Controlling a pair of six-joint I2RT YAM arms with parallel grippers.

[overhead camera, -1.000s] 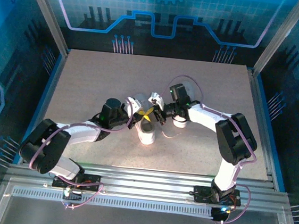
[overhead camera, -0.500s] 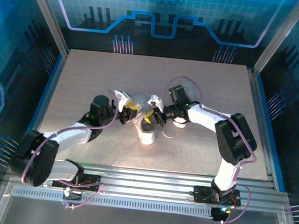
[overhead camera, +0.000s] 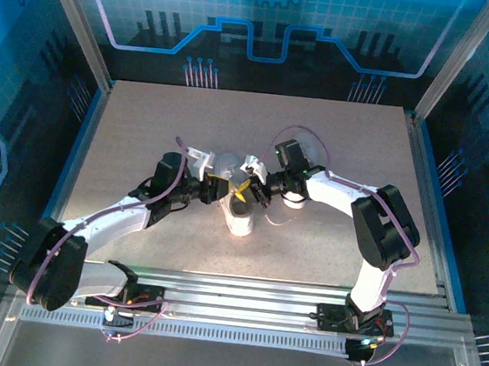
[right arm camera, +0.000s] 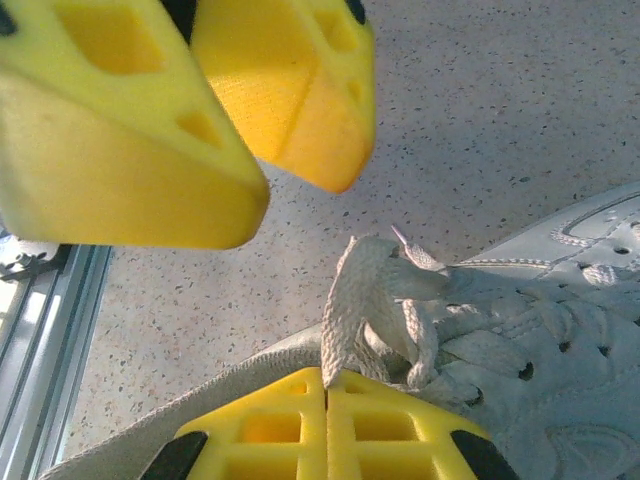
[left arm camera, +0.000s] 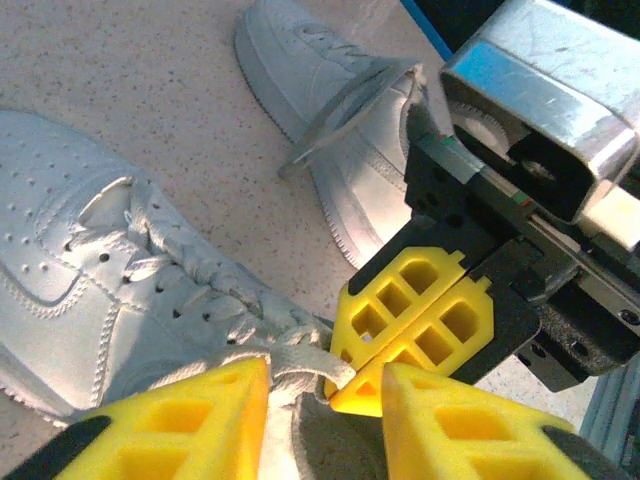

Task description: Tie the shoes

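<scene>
One white sneaker (overhead camera: 240, 221) lies mid-table with its heel towards the arms, and its tongue and pale laces (left arm camera: 190, 300) show in the left wrist view. My right gripper (right arm camera: 326, 385) is shut on a loop of this shoe's lace (right arm camera: 365, 290) at the top eyelets. My left gripper (left arm camera: 326, 395) faces it from the left, open, with the lace loop and the shoe's collar lying between its yellow fingers. The two grippers nearly touch (overhead camera: 234, 184). The second sneaker (left arm camera: 320, 90) lies just behind, partly under the right arm (overhead camera: 293, 199).
The speckled beige table (overhead camera: 146, 120) stretches wide around both shoes. A metal rail (overhead camera: 242, 289) runs along the near edge, by the arm bases. Blue-lit walls and posts frame the other three sides.
The left gripper rose a little and turned, but stayed beside the right gripper. The right gripper kept its hold and hardly moved.
</scene>
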